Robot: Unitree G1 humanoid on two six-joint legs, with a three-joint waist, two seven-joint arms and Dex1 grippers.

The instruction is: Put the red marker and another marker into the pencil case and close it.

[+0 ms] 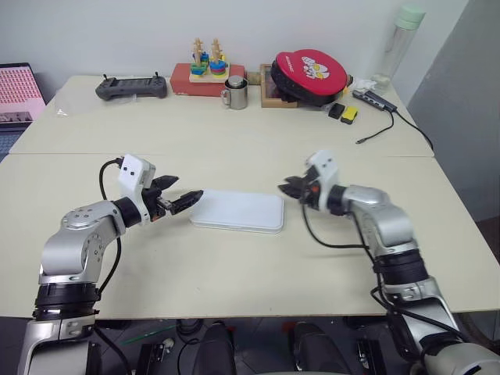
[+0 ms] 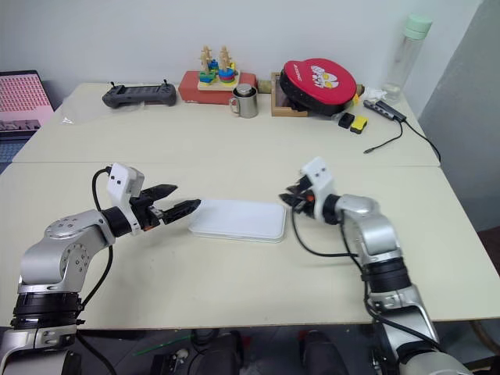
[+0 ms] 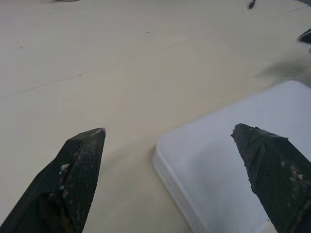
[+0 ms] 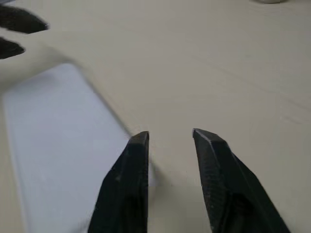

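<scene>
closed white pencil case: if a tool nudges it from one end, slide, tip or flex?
Likely slides: the pencil case lies flat and low on the smooth table, so tipping seems unlikely. Its hard-looking plastic shell probably stays stiff. The rounded corners and glossy lid may let the open left tool slip off or spin the case if pushed off-centre.

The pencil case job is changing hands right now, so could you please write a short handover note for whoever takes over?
Left gripper: open, empty, at the left end of the pencil case; in the left wrist view its fingers straddle that corner.
Right gripper: partly open, empty, just off the case's right end, not touching it.
Pencil case: flat on the table, lid down. No marker lies on the table near it.
Done: the case looks closed; the markers are presumably inside, though the shut lid hides them.
Left: check that the lid is fully latched, then draw both arms back.
</scene>
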